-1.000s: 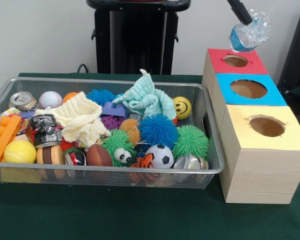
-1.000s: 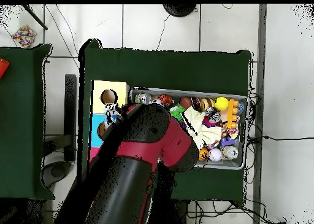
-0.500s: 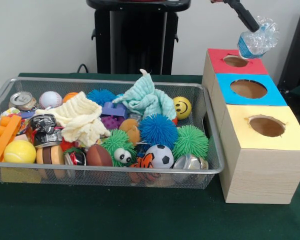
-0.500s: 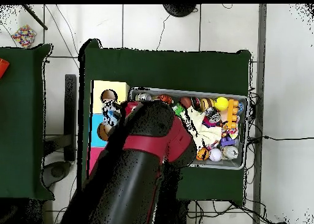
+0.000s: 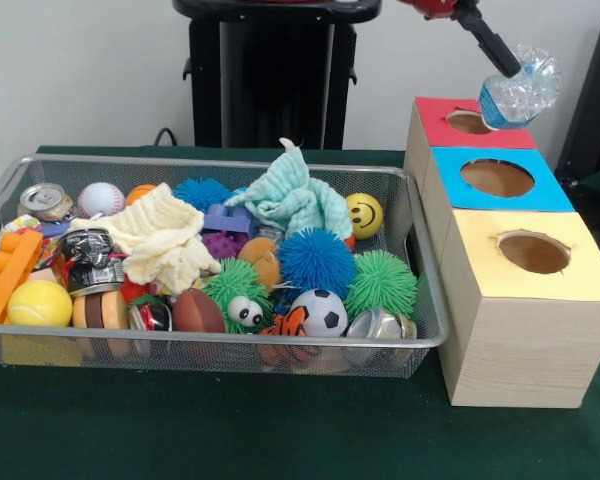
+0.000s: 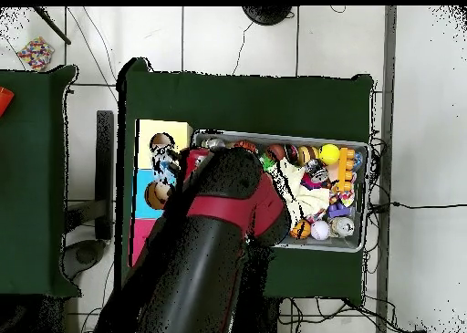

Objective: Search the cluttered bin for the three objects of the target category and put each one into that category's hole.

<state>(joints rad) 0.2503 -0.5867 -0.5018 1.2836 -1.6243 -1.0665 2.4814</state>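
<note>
Claw high at the bench's far right corner, closed on a crumpled clear water bottle with a blue label, gripping its upper end; the bottle hangs tilted in the air over the right rim of the red-topped box, not yet in the red box's hole. The row of boxes runs along the right edge of the bench: red at the far end, blue-topped box in the middle, yellow-topped box nearest the camera. Nothing can be seen inside any hole from the front; the overhead view is mostly blocked by the arm, so deliveries already made cannot be counted. Judgement: one item is in transit and close to release, and needs shifting toward the hole's centre first. The wire bin on the left of the bench is full: a crushed can at its far left corner, another crushed can near the left wall, plus more crushed cans, balls, cloths and blocks. If crushed containers are the category, several candidates remain.
</note>
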